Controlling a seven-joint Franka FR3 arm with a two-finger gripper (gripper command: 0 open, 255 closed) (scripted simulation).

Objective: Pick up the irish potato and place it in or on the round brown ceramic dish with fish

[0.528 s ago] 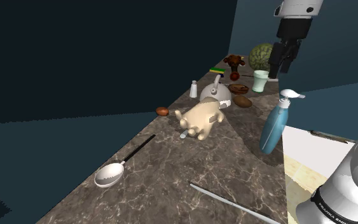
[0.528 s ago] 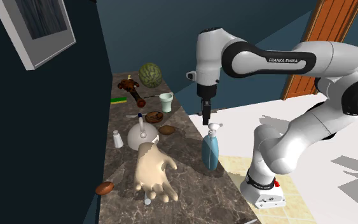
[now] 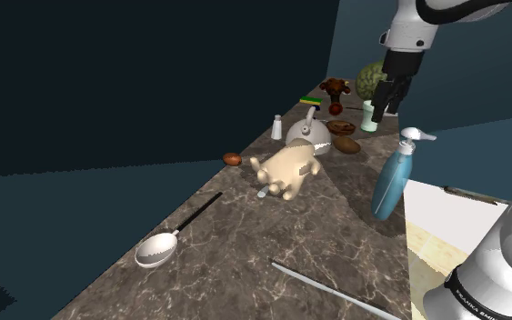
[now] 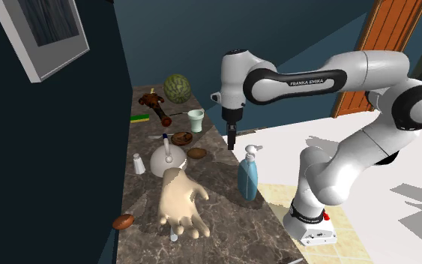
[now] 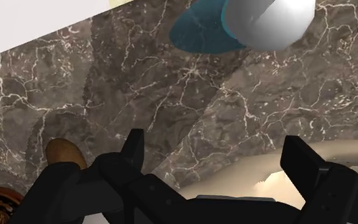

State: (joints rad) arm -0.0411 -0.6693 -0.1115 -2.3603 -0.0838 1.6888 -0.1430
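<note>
Along the marble counter (image 3: 245,236), one long side is running against a dark wall and the other is dropping off to pale floor, and the blue pump bottle (image 3: 392,177) is standing just inside that free edge. The gripper (image 3: 383,111) is hanging above the far part of the counter near the bottle, its fingers (image 5: 133,139) standing well apart and clasping nothing. The potato (image 4: 196,153), a small brown oval, is lying on the marble just beside the white kettle (image 4: 166,159) and near the round brown dish (image 4: 181,138); from the wrist it is showing close to one finger, half hidden behind the hand. Bare marble is lying between the fingers and out towards the bottle, while the wall side is crowding up with a pale hand model (image 3: 286,170) and a salt shaker (image 3: 277,127), a pale green cup (image 3: 372,115) is standing near the free edge and a green ribbed ball (image 3: 370,80) is lying at the far end. Nearer the stand, a spoon (image 3: 158,247) and a thin rod (image 3: 331,291) are lying well apart on open stone. "FRANKA EMIKA" is reading plainly on the forearm (image 4: 312,79); similar lettering at the shoulder view's lower right is being cut off. The dish's pattern is too small to make out, and a pale shape by the other finger in the wrist view is being cut off, so I cannot tell what it is.
</note>
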